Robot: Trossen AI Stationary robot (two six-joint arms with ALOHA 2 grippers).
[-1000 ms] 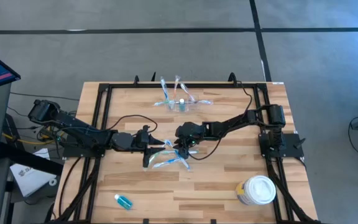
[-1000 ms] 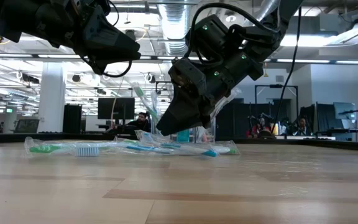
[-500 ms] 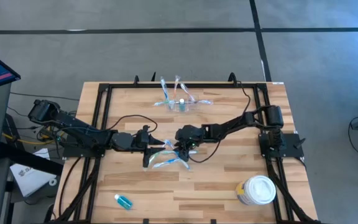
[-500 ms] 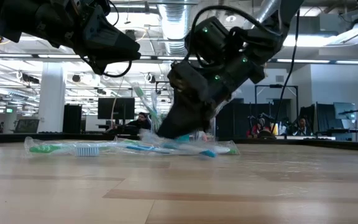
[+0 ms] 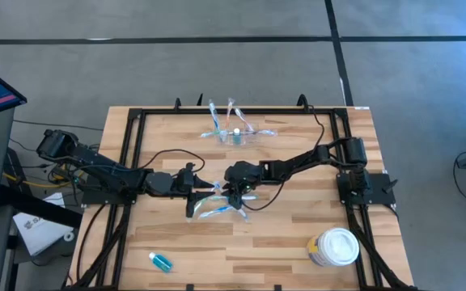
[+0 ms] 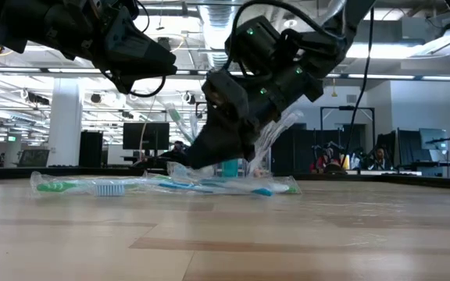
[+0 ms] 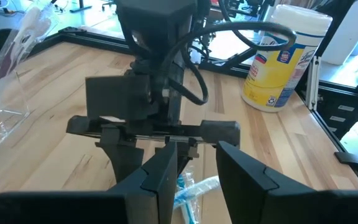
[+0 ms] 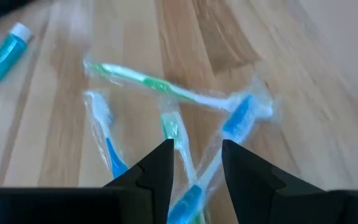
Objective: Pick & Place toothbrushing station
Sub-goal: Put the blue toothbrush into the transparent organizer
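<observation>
Right gripper (image 8: 194, 165) hangs part-open astride a wrapped toothbrush (image 8: 180, 140), likely lining up to pinch it; left gripper (image 7: 194, 171) waits nearby, part-open

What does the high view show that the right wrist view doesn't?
High view only: the clear station standing at the far edge, the white-lidded tub at the near right, and the left end effector facing the right one across the toothbrushes.

Right wrist only: the right end effector has its fingers apart, low over the wrapped toothbrushes, none held.

Both: the loose toothbrushes mid-table and the small blue bottle.
</observation>
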